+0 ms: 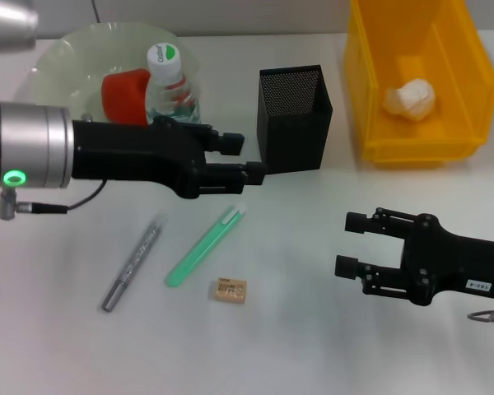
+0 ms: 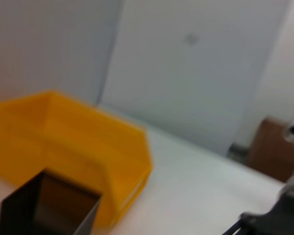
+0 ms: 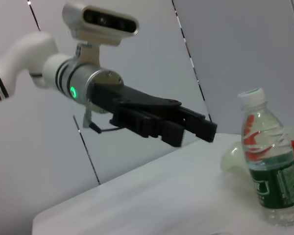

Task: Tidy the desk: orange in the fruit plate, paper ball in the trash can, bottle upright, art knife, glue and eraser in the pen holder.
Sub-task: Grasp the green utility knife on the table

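Trouble could come from the left gripper (image 1: 249, 156), empty with fingers parted beside the upright bottle (image 1: 171, 86): a careless swing would topple that light plastic. Right gripper (image 1: 350, 243) hovers open. The small tan eraser (image 1: 230, 290) lies flat; the black mesh pen holder (image 1: 294, 118) stands apart.
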